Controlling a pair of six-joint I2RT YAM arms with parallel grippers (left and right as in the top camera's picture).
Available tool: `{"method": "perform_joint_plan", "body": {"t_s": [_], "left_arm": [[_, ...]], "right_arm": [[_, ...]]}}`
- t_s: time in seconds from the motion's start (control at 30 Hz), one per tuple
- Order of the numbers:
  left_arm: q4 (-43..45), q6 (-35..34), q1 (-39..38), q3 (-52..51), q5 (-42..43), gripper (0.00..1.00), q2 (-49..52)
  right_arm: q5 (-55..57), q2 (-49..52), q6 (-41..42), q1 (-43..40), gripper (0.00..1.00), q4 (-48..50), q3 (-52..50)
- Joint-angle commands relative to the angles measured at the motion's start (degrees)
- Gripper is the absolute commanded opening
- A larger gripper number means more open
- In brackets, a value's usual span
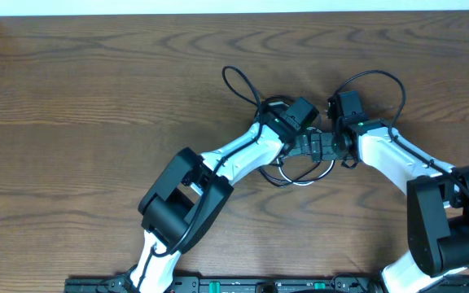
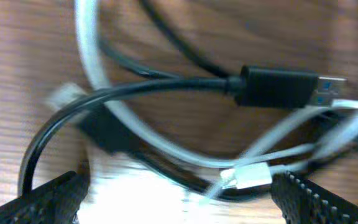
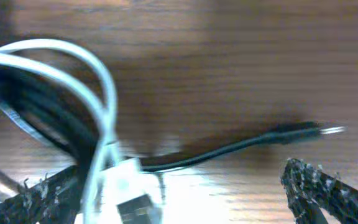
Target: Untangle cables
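Observation:
The cables lie tangled at mid-table, under where both arms meet. The black loops behind the grippers are the arms' own cables. White and black loops (image 1: 300,177) show below the grippers. My left gripper (image 1: 313,147) is open just over the tangle. Its view (image 2: 179,190) shows a white cable (image 2: 92,56), a black USB plug (image 2: 278,87) and a white plug (image 2: 248,176) near its right finger. My right gripper (image 1: 338,145) is open too (image 3: 179,183), with a white plug (image 3: 129,186) by its left finger and a thin black plug end (image 3: 303,132) beyond.
The wooden table (image 1: 96,89) runs to a white wall strip at the back. The two arms' white links (image 1: 234,155) (image 1: 397,159) slant in from the front. The arms' own thick black cables run along them.

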Motion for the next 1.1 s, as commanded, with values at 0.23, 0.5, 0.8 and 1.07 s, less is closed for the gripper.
{"method": "perform_joint_plan", "body": {"t_s": [0.23, 0.5, 0.8, 1.07], "left_arm": [[-25.3, 8.4, 14.6, 6.6, -10.0, 0.97, 4.5], [-28.6, 10.2, 25.9, 7.0, -10.4, 0.92, -0.3], [-28.9, 11.4, 41.5, 7.0, -5.7, 0.92, -6.6], [-25.9, 19.3, 49.5, 7.0, 11.3, 0.88, -14.0]], "right_arm": [[13.9, 1.0, 3.0, -0.1, 0.99, -1.2, -0.6], [13.2, 1.0, 3.1, -0.1, 0.99, -1.0, -0.6], [13.2, 1.0, 3.1, -0.1, 0.99, -0.6, -0.6], [-4.9, -2.6, -1.8, -0.2, 0.99, -1.0, 4.5]]}}
